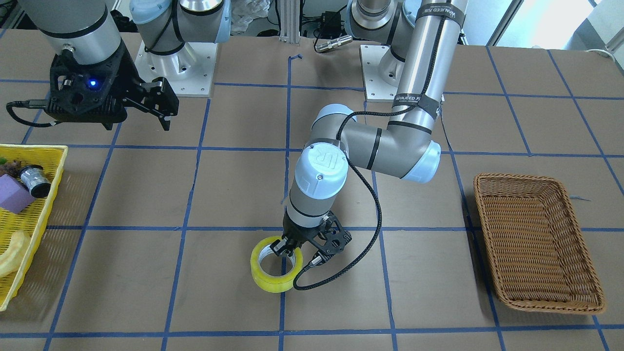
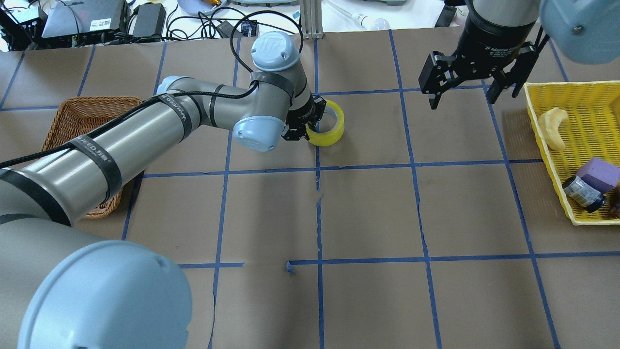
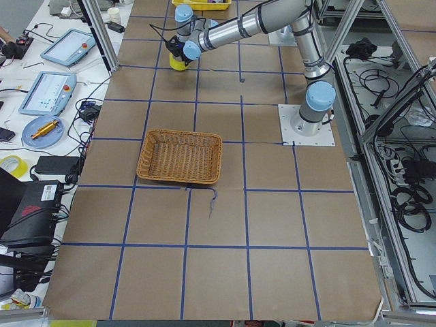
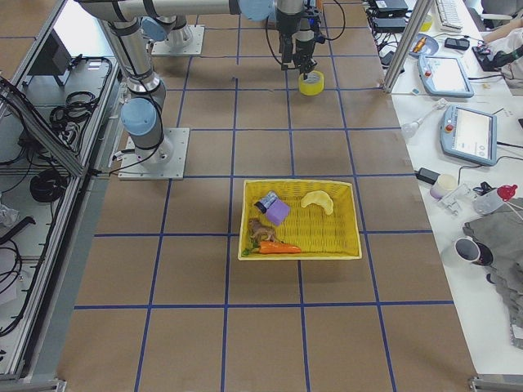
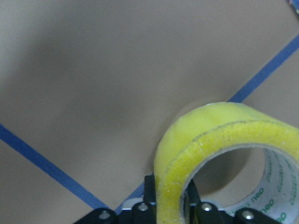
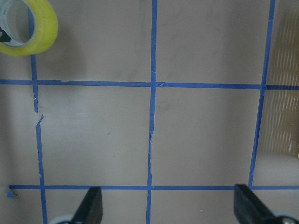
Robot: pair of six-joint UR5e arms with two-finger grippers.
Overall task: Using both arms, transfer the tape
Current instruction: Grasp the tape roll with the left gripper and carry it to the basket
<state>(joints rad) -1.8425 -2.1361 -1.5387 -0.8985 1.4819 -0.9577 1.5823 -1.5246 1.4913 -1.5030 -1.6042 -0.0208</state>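
Note:
The tape [image 1: 273,283] is a translucent yellow roll at table level near the middle of the far side, on a blue grid line. My left gripper [image 1: 287,249] reaches down onto it, shut on its wall, one finger inside the ring and one outside. The left wrist view shows the tape's [image 5: 205,135] wall clamped between the fingers. In the overhead view the tape [image 2: 334,132] sits just right of the left gripper [image 2: 310,127]. My right gripper [image 2: 462,101] hangs open and empty above the table, well right of the tape. Its wrist view shows the tape [image 6: 44,28] at top left.
A brown wicker basket [image 2: 87,116] sits on the left under my left arm. A yellow basket [image 2: 571,87] at the right edge holds a purple block [image 2: 598,174], a silvery spool [image 2: 583,193] and a pale curved piece [image 2: 554,127]. Blue tape lines grid the brown table.

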